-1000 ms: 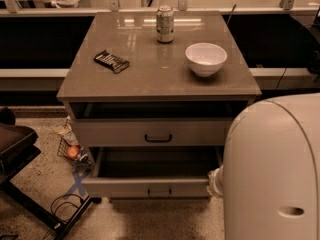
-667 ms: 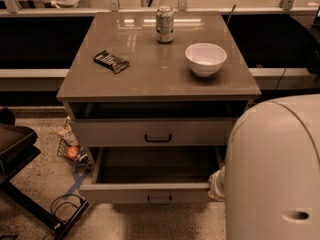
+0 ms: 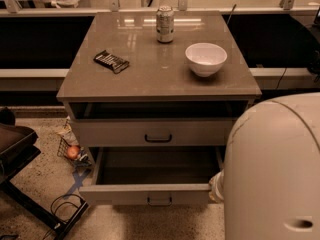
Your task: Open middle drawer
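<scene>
The middle drawer (image 3: 150, 194) is pulled well out of the cabinet, and its dark, empty inside shows. Its flat grey-beige front carries a small dark bar handle (image 3: 160, 200) at the centre. The taller top drawer (image 3: 150, 132) sits above it, with a dark gap under the tabletop. The lowest drawer is hidden under the open one. My gripper is mostly hidden behind my pale body (image 3: 275, 169). Only a small pale piece of it shows by the drawer's right front corner.
On the cabinet top (image 3: 150, 79) stand a drinks can (image 3: 165, 24), a white bowl (image 3: 206, 59) and a dark snack packet (image 3: 111, 61). On the floor at the left are a dark chair base (image 3: 20, 149), cables (image 3: 65, 206) and a small basket with an orange ball (image 3: 73, 151).
The middle drawer has slid further out toward the camera. The pale gripper piece at its right corner has moved with it.
</scene>
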Controlling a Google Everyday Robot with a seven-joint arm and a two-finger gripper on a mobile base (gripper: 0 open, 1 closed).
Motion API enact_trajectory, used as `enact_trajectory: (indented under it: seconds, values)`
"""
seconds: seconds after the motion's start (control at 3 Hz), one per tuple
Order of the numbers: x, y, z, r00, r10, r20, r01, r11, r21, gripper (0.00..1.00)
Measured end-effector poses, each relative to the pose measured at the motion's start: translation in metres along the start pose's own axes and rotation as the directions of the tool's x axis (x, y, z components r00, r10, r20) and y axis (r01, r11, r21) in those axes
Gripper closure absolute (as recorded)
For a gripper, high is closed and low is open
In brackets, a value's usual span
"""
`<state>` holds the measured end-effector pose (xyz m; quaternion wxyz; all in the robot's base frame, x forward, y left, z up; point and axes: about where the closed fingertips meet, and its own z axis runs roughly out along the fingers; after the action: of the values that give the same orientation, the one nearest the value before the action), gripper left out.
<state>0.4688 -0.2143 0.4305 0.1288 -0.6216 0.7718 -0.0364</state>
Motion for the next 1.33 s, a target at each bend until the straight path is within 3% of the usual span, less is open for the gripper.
enact_trajectory:
  seconds: [0.67,1.0,1.33]
  values:
    - [0.005,0.013,-0.004,1.000,0.019,-0.011,-0.019,0.9995,-0.024,1.00]
    - [0.014,0.050,-0.007,0.998,0.047,-0.038,-0.050,0.9928,-0.108,1.00]
    - [0.013,0.048,-0.013,0.998,0.047,-0.038,-0.050,0.9928,-0.109,0.82]
